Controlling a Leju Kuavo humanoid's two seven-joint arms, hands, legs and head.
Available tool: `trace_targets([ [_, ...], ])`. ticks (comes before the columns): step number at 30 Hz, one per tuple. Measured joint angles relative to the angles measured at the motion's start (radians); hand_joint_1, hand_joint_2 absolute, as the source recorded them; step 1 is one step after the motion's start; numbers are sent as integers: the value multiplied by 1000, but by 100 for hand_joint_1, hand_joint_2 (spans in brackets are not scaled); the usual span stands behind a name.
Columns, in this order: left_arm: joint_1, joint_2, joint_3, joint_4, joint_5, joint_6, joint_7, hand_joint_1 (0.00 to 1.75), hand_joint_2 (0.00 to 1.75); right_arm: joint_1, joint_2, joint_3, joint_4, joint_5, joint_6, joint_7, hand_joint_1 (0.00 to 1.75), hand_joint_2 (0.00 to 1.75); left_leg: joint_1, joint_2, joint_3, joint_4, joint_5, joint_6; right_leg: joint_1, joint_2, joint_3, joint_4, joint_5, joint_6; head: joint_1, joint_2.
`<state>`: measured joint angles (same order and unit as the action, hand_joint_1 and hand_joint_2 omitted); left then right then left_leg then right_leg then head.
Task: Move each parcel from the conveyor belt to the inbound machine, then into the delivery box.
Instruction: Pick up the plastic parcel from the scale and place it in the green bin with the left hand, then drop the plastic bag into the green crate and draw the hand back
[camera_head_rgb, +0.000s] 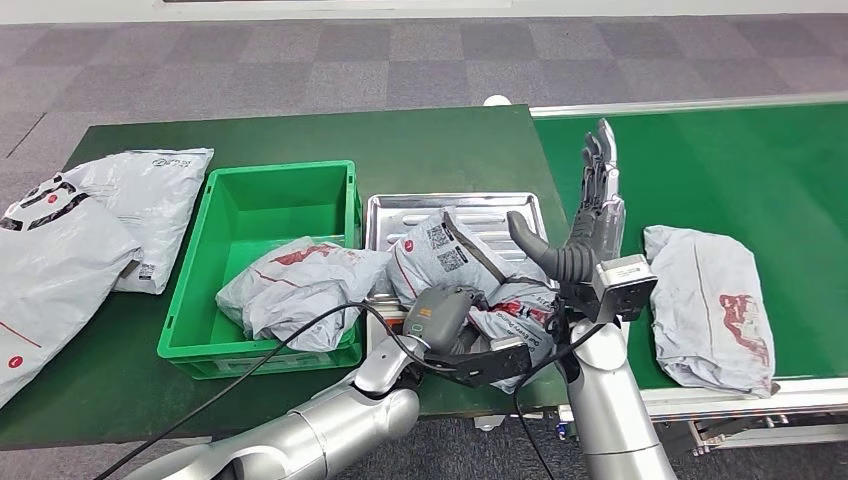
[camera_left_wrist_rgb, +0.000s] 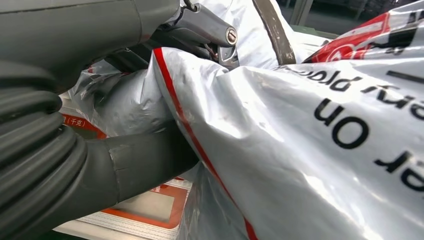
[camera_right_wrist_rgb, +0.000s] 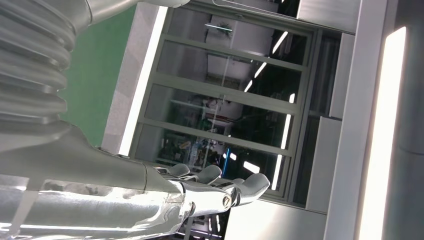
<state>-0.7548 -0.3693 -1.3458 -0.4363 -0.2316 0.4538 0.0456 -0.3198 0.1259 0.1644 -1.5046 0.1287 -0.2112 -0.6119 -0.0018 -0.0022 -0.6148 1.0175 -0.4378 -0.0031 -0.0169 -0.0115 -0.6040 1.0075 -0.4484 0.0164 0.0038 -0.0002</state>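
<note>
The left robot hand (camera_head_rgb: 478, 352) grips a grey parcel (camera_head_rgb: 470, 270) lying on the metal tray of the inbound machine (camera_head_rgb: 390, 212), right of the green delivery box (camera_head_rgb: 200, 290) on the worktop (camera_head_rgb: 300, 135). The right robot hand (camera_head_rgb: 590, 225) stands upright, fingers spread, holding nothing. Step in hand: machine to box. The next move likely calls for a lift leftward over the box wall. Another parcel (camera_head_rgb: 710, 300) waits on the conveyor belt (camera_head_rgb: 760, 170).

Bright even light, glare on plastic
</note>
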Motion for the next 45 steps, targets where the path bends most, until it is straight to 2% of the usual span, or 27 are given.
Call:
trace_targets([
  [11,3,0,22,19,34,54,-50,175,175,-20,0,0,22,-23,-1,-6,0,175,0,0,0,0,0,0,0,0,0,0,0,0,0,0],
  [13,24,-1,38,5,25,94,-104,175,175,-23,0,0,28,-28,-11,-10,0,175,0,1,1,0,0,0,0,1,0,0,0,0,0,0],
  [14,49,0,62,-26,13,135,-170,175,175,-24,-1,0,31,-32,-20,-14,0,175,-1,1,1,0,0,0,-1,1,0,0,0,0,0,0],
  [16,111,9,156,-129,1,213,-390,175,175,-23,-6,0,33,-41,-40,-20,0,175,-1,0,-1,0,1,1,-1,0,-1,0,0,0,0,0],
  [18,148,24,327,-230,15,243,-638,175,175,-23,-13,0,33,-46,-49,-23,0,175,-1,2,-2,0,0,0,-1,2,-3,0,0,0,0,0],
  [19,157,31,429,-271,23,247,-728,175,175,-22,-15,0,33,-47,-51,-24,0,175,-1,5,-1,0,0,0,-1,4,-3,0,1,-1,0,0],
  [20,164,36,529,-306,27,249,-773,175,175,-21,-17,0,34,-47,-52,-24,0,175,-1,7,0,0,-1,-1,-1,7,-3,0,1,-1,0,0],
  [21,169,39,615,-338,28,250,-787,175,175,-19,-18,0,35,-47,-52,-24,0,175,-1,9,0,0,-1,-1,0,8,-3,0,1,-1,0,0],
  [23,184,42,732,-393,23,251,-765,175,175,-17,-22,0,37,-48,-53,-23,0,175,0,8,0,0,-1,-1,0,7,-3,0,1,-1,0,0],
  [27,242,44,850,-501,13,251,-749,175,175,-14,-30,0,42,-51,-57,-23,0,175,0,6,-1,0,0,0,0,6,-3,0,1,-1,0,0],
  [33,298,62,908,-615,29,250,-746,175,175,12,-50,0,41,-59,-72,-22,0,175,0,5,-1,0,-1,0,0,5,-3,0,1,-1,0,0],
  [40,320,80,956,-676,45,250,-746,175,175,70,-64,-10,-3,-62,-89,-18,0,175,0,5,-1,0,-1,0,0,5,-3,0,0,-1,0,0],
  [42,322,81,1000,-681,-76,250,-744,175,175,84,-67,-13,-13,-60,-92,-17,0,175,0,5,-1,0,-1,0,0,5,-3,0,0,-1,0,0],
  [45,308,74,1128,-631,-438,249,-673,175,175,96,-68,-15,-20,-46,-99,-18,0,175,0,6,-1,0,-1,0,0,5,-3,0,0,-1,0,0],
])
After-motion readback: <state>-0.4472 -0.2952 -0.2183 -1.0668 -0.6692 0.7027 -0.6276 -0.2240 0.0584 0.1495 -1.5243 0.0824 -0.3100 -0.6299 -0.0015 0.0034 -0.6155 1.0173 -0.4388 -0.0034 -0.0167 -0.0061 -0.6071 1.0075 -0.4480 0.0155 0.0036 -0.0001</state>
